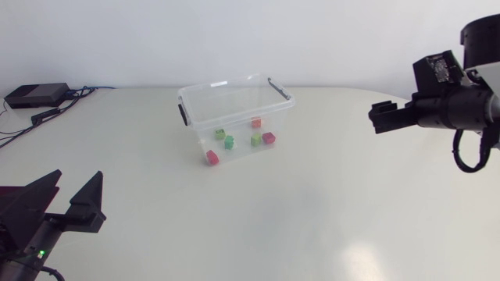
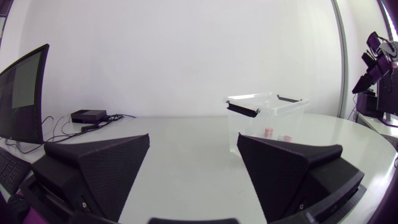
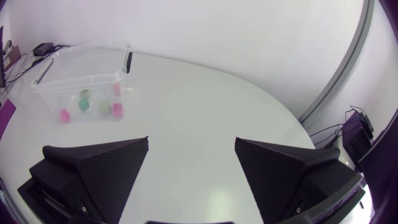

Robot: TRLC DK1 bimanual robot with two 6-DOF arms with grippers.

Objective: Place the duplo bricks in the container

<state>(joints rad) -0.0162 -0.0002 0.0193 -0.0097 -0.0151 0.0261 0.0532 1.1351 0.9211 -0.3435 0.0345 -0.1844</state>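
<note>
A clear plastic container (image 1: 234, 105) with black handles stands at the back middle of the table. Inside it lie several duplo bricks: a pink one (image 1: 212, 158), green ones (image 1: 229, 142) and a red one (image 1: 256, 122). My left gripper (image 1: 69, 193) rests open at the near left corner, far from the container (image 2: 268, 112). My right gripper (image 1: 384, 117) hangs open above the table's right side, well clear of the container (image 3: 81, 78), with nothing between its fingers. Bricks (image 3: 84, 102) show through the container's wall in the right wrist view.
A black box (image 1: 35, 95) with cables lies at the table's back left corner. Bare white tabletop (image 1: 297, 211) spreads between the container and both grippers.
</note>
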